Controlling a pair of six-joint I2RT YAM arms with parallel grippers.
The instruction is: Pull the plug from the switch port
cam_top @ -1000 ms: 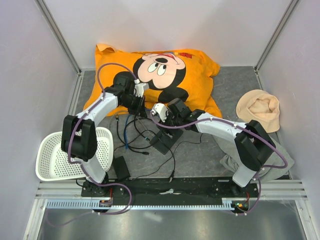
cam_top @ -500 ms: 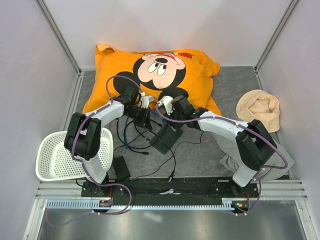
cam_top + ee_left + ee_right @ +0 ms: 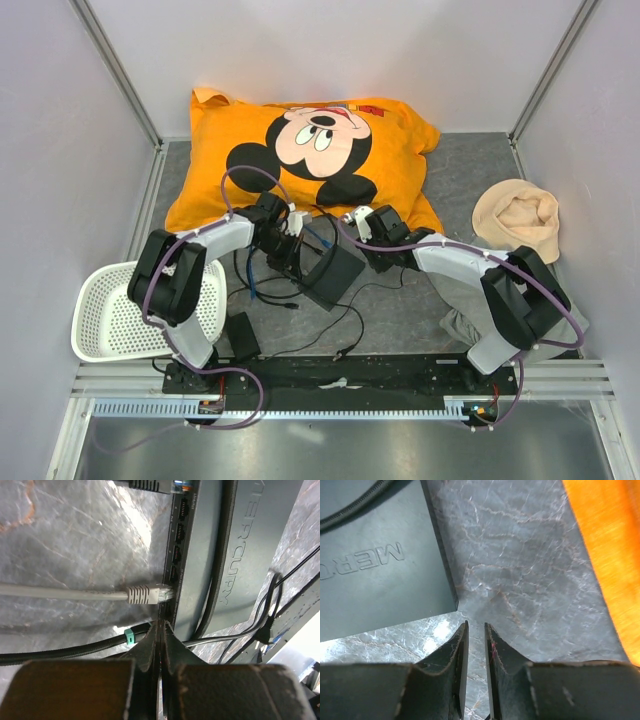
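The switch is a flat matte-black box lying on the grey floor between both arms. In the left wrist view its port edge shows a row of sockets, with a grey plug seated in one. A black braided cable with a teal band runs just below that plug. My left gripper is shut and empty, its tips at the port edge just under the grey plug. My right gripper hovers over bare floor beside a corner of the switch, its fingers a narrow slit apart with nothing between them.
An orange Mickey pillow lies behind the switch, close to my right gripper. Loose cables and a small black power brick lie left of the switch. A white basket stands far left and a beige hat at the right.
My left gripper came down off the pillow to the switch's port edge. My right gripper slid right, off the switch, to its corner. The switch stayed in about the same place.
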